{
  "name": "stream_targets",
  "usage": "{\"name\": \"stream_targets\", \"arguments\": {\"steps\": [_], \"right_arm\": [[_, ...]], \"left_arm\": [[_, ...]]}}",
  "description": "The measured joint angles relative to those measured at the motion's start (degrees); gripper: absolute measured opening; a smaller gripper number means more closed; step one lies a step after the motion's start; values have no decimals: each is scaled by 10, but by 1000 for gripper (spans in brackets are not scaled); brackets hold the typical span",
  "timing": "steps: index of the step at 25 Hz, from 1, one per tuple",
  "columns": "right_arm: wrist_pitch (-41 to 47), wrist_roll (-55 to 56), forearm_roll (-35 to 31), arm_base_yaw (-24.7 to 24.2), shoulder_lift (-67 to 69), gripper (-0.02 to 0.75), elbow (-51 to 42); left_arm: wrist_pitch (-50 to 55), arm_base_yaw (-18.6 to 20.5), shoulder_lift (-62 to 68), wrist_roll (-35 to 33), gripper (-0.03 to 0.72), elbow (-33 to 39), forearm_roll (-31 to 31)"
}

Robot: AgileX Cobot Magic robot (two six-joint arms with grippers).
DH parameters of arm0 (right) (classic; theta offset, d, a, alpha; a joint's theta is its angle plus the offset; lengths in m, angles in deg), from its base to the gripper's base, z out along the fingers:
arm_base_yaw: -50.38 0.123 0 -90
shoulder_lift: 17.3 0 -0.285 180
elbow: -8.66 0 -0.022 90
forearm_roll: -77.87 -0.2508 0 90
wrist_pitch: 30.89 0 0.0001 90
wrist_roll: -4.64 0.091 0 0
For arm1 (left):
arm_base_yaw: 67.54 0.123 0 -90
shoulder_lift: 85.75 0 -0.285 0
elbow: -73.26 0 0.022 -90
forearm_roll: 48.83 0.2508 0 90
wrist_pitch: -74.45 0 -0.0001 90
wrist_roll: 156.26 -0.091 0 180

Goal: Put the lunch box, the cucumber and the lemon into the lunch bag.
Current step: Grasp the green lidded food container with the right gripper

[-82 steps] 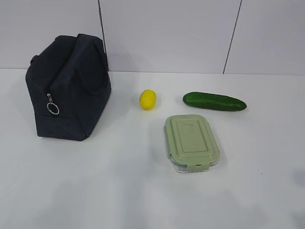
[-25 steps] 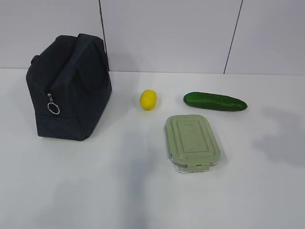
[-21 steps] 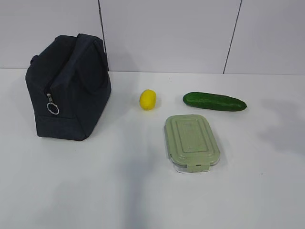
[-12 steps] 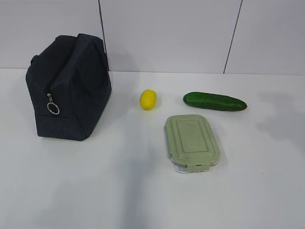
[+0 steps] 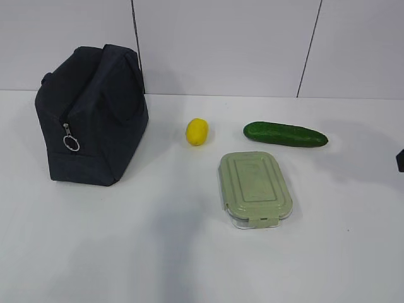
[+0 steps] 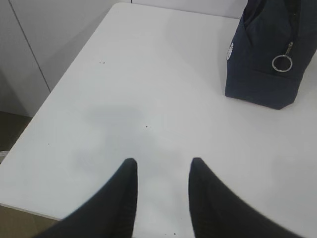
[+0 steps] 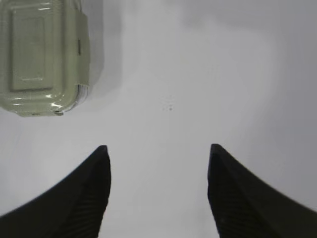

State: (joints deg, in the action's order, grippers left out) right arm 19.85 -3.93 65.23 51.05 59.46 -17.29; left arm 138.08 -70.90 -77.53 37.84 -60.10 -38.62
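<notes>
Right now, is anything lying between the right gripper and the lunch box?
No. In the right wrist view, only bare white table lies between the open right gripper and the lunch box at upper left.

We see a dark navy lunch bag (image 5: 91, 117) with a silver ring pull (image 5: 71, 144), a bright yellow lemon (image 5: 197, 132), a glossy dark green cucumber (image 5: 285, 134), a clear lunch box (image 5: 255, 188) with a pale sage-green lid, and a plain white table (image 5: 126, 246).

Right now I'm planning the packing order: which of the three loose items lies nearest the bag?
The lemon: it sits between the lunch bag and the cucumber, with the lunch box farther right.
</notes>
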Motion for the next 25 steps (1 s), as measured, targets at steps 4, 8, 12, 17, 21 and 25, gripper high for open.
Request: {"name": "stream_targets", "arguments": {"steps": [4,8,12,17,21,25], "right_arm": [[-5,-27,-7,0,36,486,26],[-5,-58,-46,0,73,486,45],[-6,-95,-93,0,111,486,58],[-6,-152,-169,-4,151,486,59],[5,-217,-244,-32,167,486,59],[21,-258,-281,-69,178,486,60]], "left_arm": [[0,0,0,0,240,0,0],[0,0,0,0,240,0,0],[0,0,0,0,240,0,0],[0,0,0,0,240,0,1],[4,0,11,-8,240,-10,1],[6,0,71,-16,241,-36,1]]}}
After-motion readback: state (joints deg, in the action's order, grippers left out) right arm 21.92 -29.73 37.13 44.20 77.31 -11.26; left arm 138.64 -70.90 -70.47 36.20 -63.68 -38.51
